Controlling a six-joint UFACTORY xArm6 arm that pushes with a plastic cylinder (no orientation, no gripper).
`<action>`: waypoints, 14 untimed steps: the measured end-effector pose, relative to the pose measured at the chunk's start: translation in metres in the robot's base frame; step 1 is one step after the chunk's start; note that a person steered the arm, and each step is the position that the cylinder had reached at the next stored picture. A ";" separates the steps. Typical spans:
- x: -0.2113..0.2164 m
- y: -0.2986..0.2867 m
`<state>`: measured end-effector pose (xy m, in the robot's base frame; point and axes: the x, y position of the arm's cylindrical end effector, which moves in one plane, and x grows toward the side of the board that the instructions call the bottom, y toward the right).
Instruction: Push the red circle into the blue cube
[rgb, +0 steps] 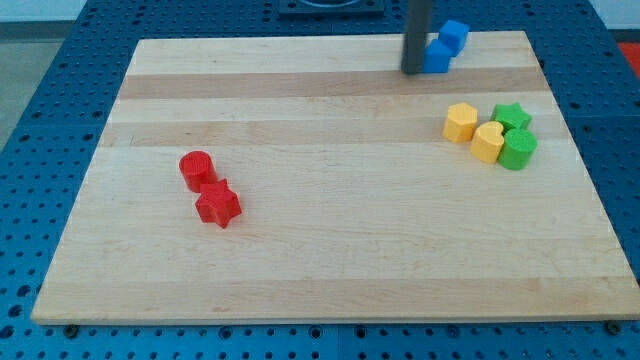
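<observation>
At the view's top, my tip (413, 70): bare rod, gripping nothing, just left of the blue cube (438, 56).
Red circle (197, 169): well apart, down-left of me.
Push line: up-right toward the cube.

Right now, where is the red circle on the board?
The red circle sits left of centre, touching the red star just below it.
</observation>
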<state>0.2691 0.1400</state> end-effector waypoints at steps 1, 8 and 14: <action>0.000 0.040; 0.210 -0.275; 0.164 -0.260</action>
<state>0.4331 -0.1201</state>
